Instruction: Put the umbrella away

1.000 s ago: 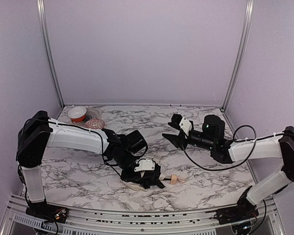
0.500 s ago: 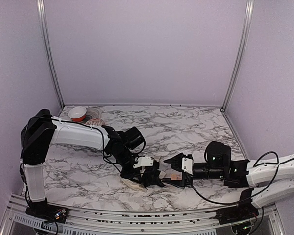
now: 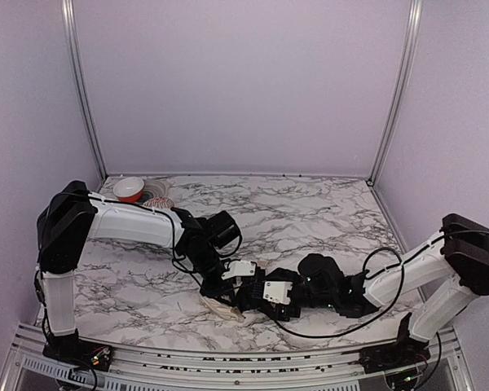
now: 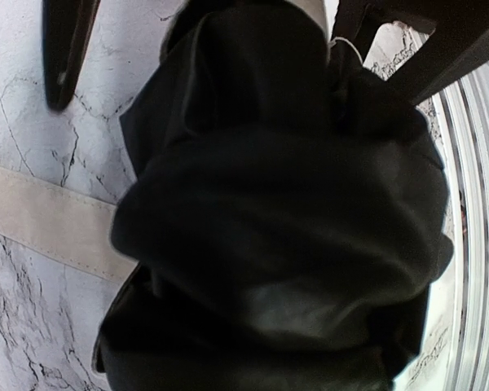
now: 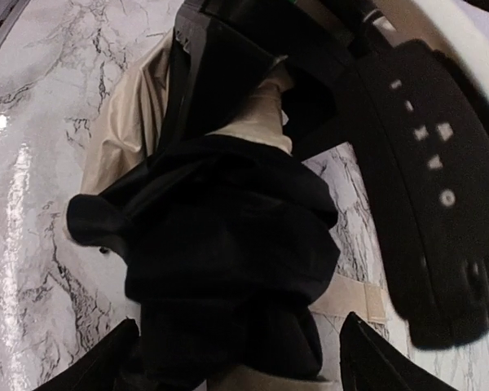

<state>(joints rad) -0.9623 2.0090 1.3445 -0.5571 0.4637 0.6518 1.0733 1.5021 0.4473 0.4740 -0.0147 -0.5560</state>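
Bowl [image 3: 129, 189], red/white, sits at back-left corner; contents can't be made out. A red-white striped item [image 3: 157, 204] is just beside it.

Umbrella [image 3: 222, 308] lies bunched on the marble table [image 3: 310, 204], front-centre, near the front rail [image 3: 228, 358]: black fabric up, cream edge showing, cream strap [image 4: 41, 216] flat on the marble.

L gripper [image 4: 204, 65] pinches the black bundle. R gripper [image 5: 240, 326] has fingers spread wide either side of the same bundle, facing L gripper at close range.

Room: wide marble behind both arms toward the back wall; little between umbrella and rail.
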